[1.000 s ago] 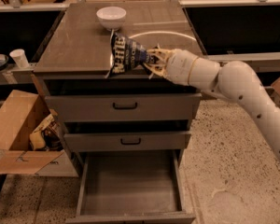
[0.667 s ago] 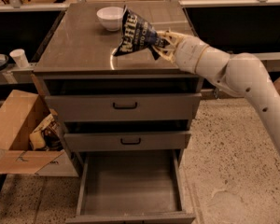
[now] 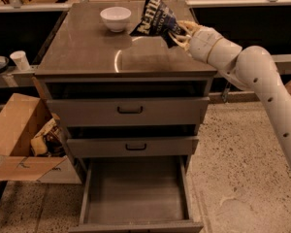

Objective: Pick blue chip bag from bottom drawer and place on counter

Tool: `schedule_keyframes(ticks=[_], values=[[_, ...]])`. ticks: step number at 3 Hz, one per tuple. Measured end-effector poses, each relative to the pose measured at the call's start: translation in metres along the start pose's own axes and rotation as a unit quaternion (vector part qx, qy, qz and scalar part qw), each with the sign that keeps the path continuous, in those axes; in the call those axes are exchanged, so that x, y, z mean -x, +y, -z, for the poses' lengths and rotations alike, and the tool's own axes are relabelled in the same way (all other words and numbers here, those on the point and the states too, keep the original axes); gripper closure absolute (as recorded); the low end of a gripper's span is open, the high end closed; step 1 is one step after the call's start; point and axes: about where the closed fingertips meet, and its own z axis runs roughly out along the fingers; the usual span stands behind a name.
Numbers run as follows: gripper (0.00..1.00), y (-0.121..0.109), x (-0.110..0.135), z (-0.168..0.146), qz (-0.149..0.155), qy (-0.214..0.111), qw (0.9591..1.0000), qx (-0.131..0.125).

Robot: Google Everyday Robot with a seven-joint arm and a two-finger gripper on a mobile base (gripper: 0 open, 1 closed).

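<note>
The blue chip bag [image 3: 155,16] is a crinkled dark blue foil packet with white lettering. My gripper [image 3: 178,34] is shut on its right end and holds it tilted in the air above the back right of the counter [image 3: 92,52]. The white arm [image 3: 247,67] reaches in from the right. The bottom drawer [image 3: 136,193] stands pulled open below, its grey floor bare. The bag's lower edge hangs clear of the counter top.
A white bowl [image 3: 116,18] sits at the back of the counter, just left of the bag. Two shallower drawers with black handles [image 3: 130,109] sit above the open drawer. An open cardboard box [image 3: 24,140] stands on the floor at left. A paper cup [image 3: 20,60] stands on the left bench.
My gripper has carried the bag upward and toward the back right of the counter. The bag has swung up from lying low over the counter's front to hanging higher near the bowl.
</note>
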Motion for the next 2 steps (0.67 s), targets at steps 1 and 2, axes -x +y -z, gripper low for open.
schedule_keyframes(ticks=[1, 2], values=[[0.86, -0.008, -0.025, -0.007, -0.040, 0.017, 0.9991, -0.005], [0.62, -0.010, -0.044, -0.013, -0.068, 0.034, 0.9971, 0.000]])
